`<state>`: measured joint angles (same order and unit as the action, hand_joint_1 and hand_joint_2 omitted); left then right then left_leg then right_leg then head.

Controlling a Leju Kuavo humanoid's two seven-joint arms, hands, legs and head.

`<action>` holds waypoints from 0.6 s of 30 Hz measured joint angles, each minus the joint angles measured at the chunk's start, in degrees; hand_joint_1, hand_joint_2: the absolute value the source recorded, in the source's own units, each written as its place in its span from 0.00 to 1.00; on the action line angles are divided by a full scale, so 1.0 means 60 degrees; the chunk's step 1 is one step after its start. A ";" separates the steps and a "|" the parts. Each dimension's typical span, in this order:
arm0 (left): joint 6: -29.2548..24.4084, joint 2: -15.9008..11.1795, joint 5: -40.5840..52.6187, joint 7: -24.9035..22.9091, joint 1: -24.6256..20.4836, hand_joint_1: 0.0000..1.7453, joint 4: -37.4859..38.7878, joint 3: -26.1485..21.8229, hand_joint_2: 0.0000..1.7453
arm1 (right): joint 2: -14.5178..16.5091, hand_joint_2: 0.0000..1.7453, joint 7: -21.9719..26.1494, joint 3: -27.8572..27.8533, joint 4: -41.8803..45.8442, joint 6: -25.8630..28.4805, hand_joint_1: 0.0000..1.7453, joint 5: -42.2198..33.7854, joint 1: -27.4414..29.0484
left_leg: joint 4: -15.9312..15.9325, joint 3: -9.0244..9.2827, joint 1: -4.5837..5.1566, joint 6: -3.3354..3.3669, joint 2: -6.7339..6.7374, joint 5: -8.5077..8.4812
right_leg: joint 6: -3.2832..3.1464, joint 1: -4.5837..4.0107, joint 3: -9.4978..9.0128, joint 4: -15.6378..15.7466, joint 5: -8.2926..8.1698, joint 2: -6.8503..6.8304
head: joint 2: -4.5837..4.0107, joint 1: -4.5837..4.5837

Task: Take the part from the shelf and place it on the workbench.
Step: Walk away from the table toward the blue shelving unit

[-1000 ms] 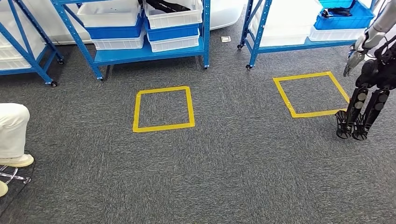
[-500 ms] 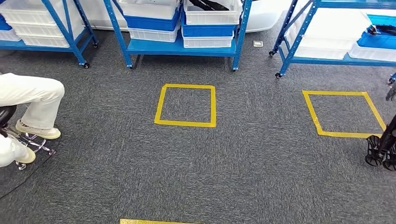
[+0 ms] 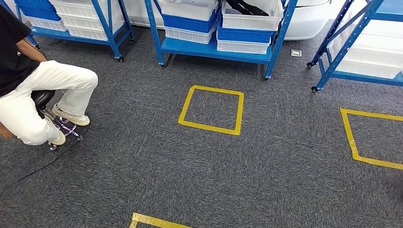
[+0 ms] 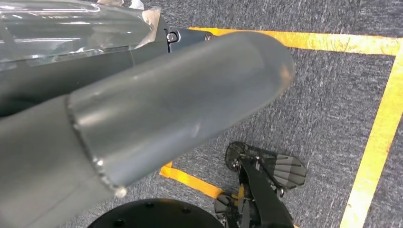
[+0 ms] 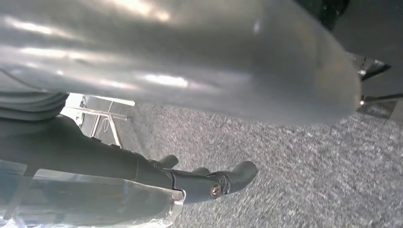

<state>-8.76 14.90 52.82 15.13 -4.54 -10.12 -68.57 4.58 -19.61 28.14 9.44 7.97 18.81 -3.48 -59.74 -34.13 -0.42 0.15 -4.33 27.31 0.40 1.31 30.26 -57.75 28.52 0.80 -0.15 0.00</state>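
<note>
A blue shelf [image 3: 215, 49] stands at the far side of the carpet and carries white and blue bins. Dark parts [image 3: 243, 6] lie in its upper right white bin [image 3: 252, 20]. My left hand [image 4: 157, 109] hangs over the carpet, its thick grey thumb stretched out beside a straight dark finger [image 4: 142, 52], with nothing seen in it. My right hand [image 5: 190, 114] hangs too. Its dark fingers [image 5: 228, 179] reach out straight, apart from the thumb, with bare carpet between them. A clear plastic sheet lies along each hand's fingers.
A person in white trousers [image 3: 43, 95] sits on a wheeled stool [image 3: 57, 124] at the left. Yellow tape squares [image 3: 212, 110] [image 3: 366, 137] mark the grey carpet, and a tape corner [image 3: 152, 221] lies near me. More blue shelves [image 3: 76, 21] [image 3: 361, 52] stand left and right.
The camera has swung left, so the shelves and tape squares have slid right in the picture. The seated person has come further into view; the other robot at the right has left it.
</note>
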 joint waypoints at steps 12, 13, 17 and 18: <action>-0.0075 0.0005 -0.0037 0.0116 -0.0054 0.00 0.0000 0.0000 0.00 | 0.0002 0.00 -0.0046 -0.0002 0.0000 -0.0065 0.00 0.0068 0.0073 | 0.0260 0.0238 -0.0041 0.0037 0.0841 0.0039 | 0.0138 -0.0116 -0.0209 0.0002 0.0154 -0.0372 | 0.0000 0.0031; -0.0105 0.0013 -0.0040 0.0123 -0.0053 0.00 0.0000 -0.0001 0.00 | 0.0003 0.00 -0.0046 -0.0002 0.0000 -0.0066 0.00 0.0078 0.0073 | 0.0288 0.0272 -0.0032 0.0120 0.0787 0.0042 | 0.0211 -0.0107 -0.0251 -0.0046 0.0129 -0.0387 | 0.0000 0.0027; -0.0170 0.0045 -0.0047 0.0147 -0.0047 0.00 0.0000 -0.0004 0.00 | 0.0001 0.00 -0.0047 0.0001 0.0000 -0.0071 0.00 0.0109 0.0061 | 0.0387 0.0546 -0.0035 0.0375 0.0675 0.0086 | 0.0276 -0.0056 0.0236 -0.1184 0.0662 -0.0272 | 0.0000 -0.0014; -0.0171 0.0046 -0.0047 0.0148 -0.0049 0.00 0.0000 -0.0004 0.00 | 0.0001 0.00 -0.0047 0.0001 0.0000 -0.0072 0.00 0.0111 0.0054 | 0.0383 0.0560 -0.0028 0.0405 0.0650 0.0103 | 0.0257 -0.0055 0.0595 -0.1786 0.0926 -0.0231 | 0.0000 -0.0026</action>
<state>-9.79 15.17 52.54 16.02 -4.84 -10.12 -68.59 4.59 -19.89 28.15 9.44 7.54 19.47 -3.15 -57.44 -30.76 -0.58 2.58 -0.43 27.93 1.94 0.98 33.83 -68.46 34.08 -0.59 -0.15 -0.16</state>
